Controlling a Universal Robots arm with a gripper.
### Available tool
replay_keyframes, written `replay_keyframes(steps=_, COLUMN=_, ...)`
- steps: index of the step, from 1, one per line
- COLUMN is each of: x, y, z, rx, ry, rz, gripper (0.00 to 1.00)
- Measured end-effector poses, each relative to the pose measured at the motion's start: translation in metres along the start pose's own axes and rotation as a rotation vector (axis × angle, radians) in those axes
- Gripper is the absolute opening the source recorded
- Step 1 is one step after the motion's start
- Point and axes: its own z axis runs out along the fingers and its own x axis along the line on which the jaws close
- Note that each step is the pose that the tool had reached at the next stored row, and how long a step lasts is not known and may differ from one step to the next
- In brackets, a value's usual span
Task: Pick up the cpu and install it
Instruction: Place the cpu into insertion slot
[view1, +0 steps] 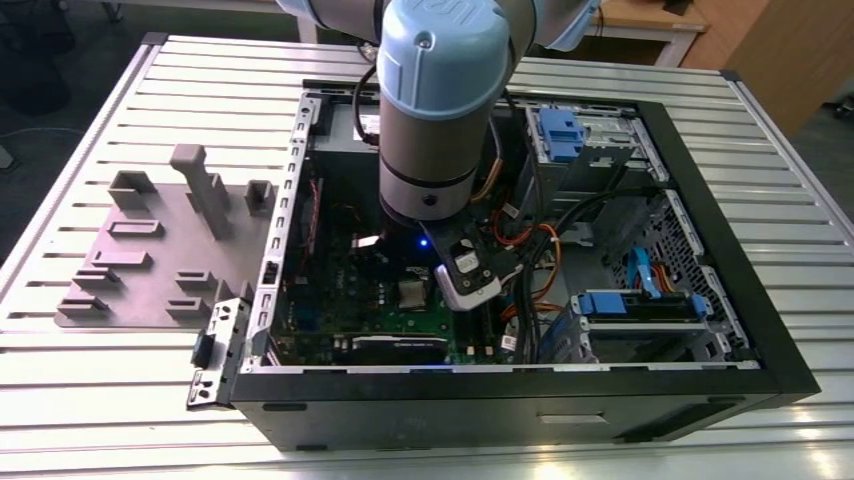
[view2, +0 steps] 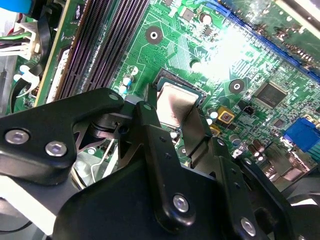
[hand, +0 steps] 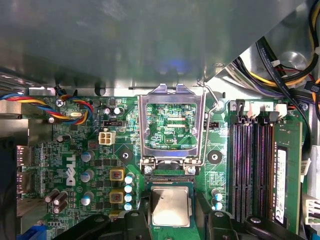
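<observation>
the gripper (hand: 171, 214) pinches the cpu (hand: 171, 202) at the motherboard socket (hand: 170, 179), inside the open computer case (view1: 507, 405) on the slatted metal table (view1: 134, 425). a grey fixture plate (view1: 140, 265) lies beside the case; wooden furniture (view1: 787, 50) stands past the table's far corner.

The arm (view1: 443, 60) comes in from above, and its thick grey wrist (view1: 427, 185) points straight down, with the gripper (view2: 176, 116) directly beneath it. In the second wrist view the black fingers (view2: 150, 125) are closed in on the cpu (view2: 172, 102), one against each opposite edge, and the chip lies level between them.
</observation>
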Motion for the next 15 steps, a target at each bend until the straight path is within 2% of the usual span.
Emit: replay_keyframes(steps=15, x=0.0000, y=0.0000, z=0.0002, rx=0.0000, ry=0.0000, rz=0.000, gripper=0.45)
